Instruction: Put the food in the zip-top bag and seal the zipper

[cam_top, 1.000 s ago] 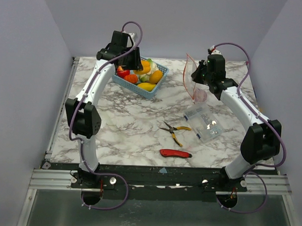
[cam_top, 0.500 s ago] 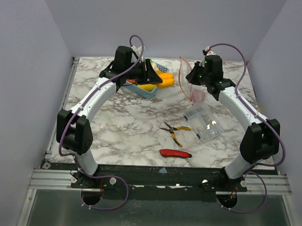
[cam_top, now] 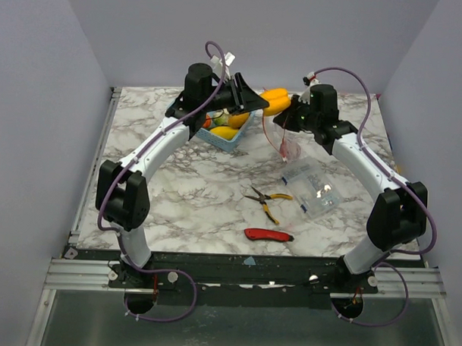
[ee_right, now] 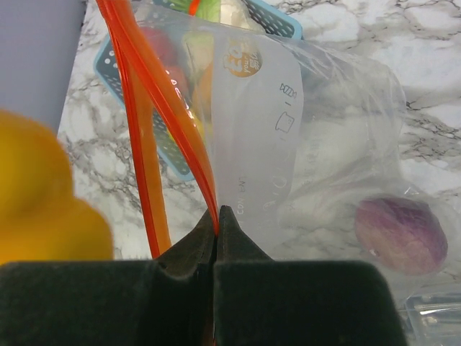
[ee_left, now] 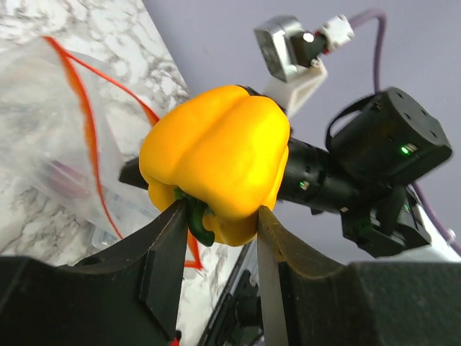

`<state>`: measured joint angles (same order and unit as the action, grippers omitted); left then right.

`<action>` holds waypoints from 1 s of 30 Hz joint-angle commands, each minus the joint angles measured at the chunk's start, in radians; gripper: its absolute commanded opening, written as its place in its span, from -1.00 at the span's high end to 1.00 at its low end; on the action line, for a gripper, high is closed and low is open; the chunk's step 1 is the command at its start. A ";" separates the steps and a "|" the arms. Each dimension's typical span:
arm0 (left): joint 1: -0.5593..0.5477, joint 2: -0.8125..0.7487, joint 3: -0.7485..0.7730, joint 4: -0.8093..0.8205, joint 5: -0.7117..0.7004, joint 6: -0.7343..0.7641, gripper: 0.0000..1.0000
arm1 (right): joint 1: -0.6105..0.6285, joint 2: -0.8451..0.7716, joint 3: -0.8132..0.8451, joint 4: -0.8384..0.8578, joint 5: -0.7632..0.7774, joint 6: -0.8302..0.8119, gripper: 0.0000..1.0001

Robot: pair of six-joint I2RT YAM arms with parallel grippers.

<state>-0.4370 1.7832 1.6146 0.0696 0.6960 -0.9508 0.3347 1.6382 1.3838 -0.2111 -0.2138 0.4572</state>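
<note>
Top view, upper centre: a yellow pepper [cam_top: 275, 99] is clamped in the left gripper [cam_top: 259, 103] beside the bag [cam_top: 289, 147]. Left wrist view: the bag is seen at left. Right wrist view, bottom centre: the zipper [ee_right: 146, 158] is pinched by the right gripper [ee_right: 217, 213]. Loading is judged underway; next, lowering through the held-up mouth is called for

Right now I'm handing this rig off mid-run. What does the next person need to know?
Left gripper: shut on a yellow bell pepper, raised off the table close to the bag's mouth, not inside.
Right gripper: shut on the zipper of the zip-top bag, holding it up with the mouth open.
Done: one purple toy food lies in the bag.
Left: put the pepper in, move the other food over from the light blue basket, then seal the zipper.
</note>
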 commanded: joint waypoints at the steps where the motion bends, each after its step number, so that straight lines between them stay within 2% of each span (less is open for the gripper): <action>1: 0.004 0.014 -0.044 -0.030 -0.096 0.033 1.00 | 0.005 -0.022 0.000 0.037 -0.056 0.052 0.99; 6: 0.030 -0.044 -0.186 -0.023 -0.173 0.052 1.00 | 0.005 -0.034 0.005 0.042 -0.063 0.081 0.99; 12: 0.025 -0.038 -0.151 -0.164 -0.224 0.124 1.00 | 0.006 -0.025 0.013 0.075 -0.131 0.110 0.99; 19: -0.037 -0.015 0.015 -0.439 -0.373 0.252 1.00 | 0.006 0.003 0.020 0.143 -0.234 0.127 0.99; 25: -0.093 0.027 0.195 -0.657 -0.487 0.393 1.00 | 0.006 -0.001 0.035 0.122 -0.198 0.112 0.99; 30: -0.174 0.109 0.446 -0.899 -0.632 0.552 1.00 | 0.007 -0.007 0.042 0.119 -0.186 0.108 0.99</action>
<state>-0.5289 1.8359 1.8675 -0.6041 0.1879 -0.5724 0.3340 1.6371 1.3903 -0.0990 -0.3912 0.5716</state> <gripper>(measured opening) 0.393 0.007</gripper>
